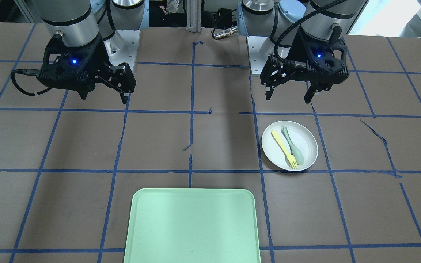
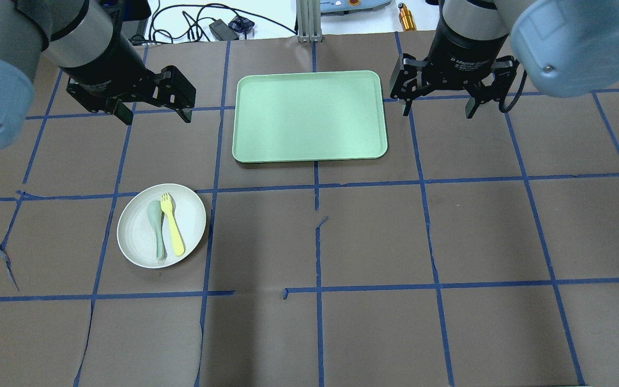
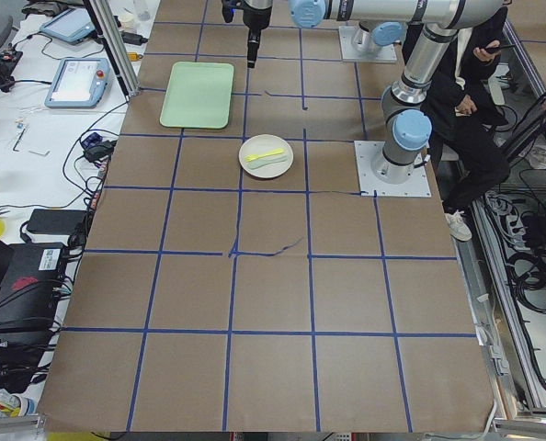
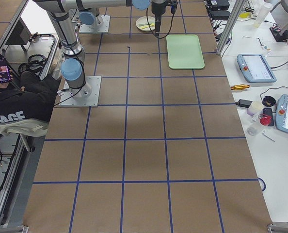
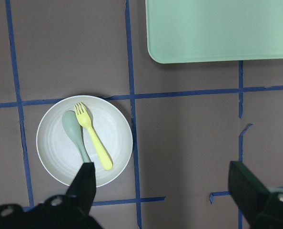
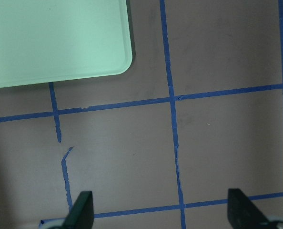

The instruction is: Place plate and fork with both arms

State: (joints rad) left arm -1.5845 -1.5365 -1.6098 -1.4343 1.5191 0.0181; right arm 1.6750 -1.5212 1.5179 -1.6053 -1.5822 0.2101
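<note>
The white plate lies on the table's left half, and shows too in the front view and the left wrist view. On it lie the pale-yellow fork and a grey-green spoon side by side. My left gripper is open and empty, high above the table, just beyond the plate. My right gripper is open and empty, up by the tray's right side.
A mint-green rectangular tray lies at the table's far middle, between the two grippers. The brown table cover carries a grid of blue tape with a few tears. A person sits behind the robot's base.
</note>
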